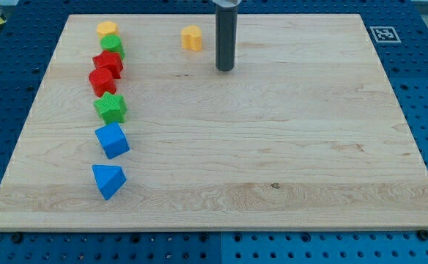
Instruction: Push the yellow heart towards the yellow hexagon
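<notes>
The yellow heart [192,37] lies near the view's top, left of centre. The yellow hexagon [107,30] sits at the top left, heading a column of blocks. My tip [225,69] is on the board just right of and slightly below the yellow heart, apart from it by a small gap. The dark rod rises from the tip to the view's top edge.
Below the yellow hexagon runs a column: a green block [113,47], a red star-like block [108,62], a red block [102,79], a green star [111,108], a blue block [112,139] and a blue triangle-like block [108,180]. The wooden board [272,147] lies on a blue pegboard.
</notes>
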{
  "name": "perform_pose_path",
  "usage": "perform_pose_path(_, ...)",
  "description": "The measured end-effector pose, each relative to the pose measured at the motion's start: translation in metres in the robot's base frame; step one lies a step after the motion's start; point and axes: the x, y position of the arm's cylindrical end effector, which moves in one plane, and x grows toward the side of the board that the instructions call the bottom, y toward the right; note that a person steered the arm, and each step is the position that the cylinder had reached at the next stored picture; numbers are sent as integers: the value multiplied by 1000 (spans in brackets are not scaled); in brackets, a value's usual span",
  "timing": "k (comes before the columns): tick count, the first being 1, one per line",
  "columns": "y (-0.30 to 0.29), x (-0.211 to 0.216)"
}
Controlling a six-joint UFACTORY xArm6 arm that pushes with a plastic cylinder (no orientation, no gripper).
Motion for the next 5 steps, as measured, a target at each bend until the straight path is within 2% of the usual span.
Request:
perform_pose_path(1, 2, -35)
perform_pose_path(2, 1, -37)
perform_pose_path(5, -53, -64)
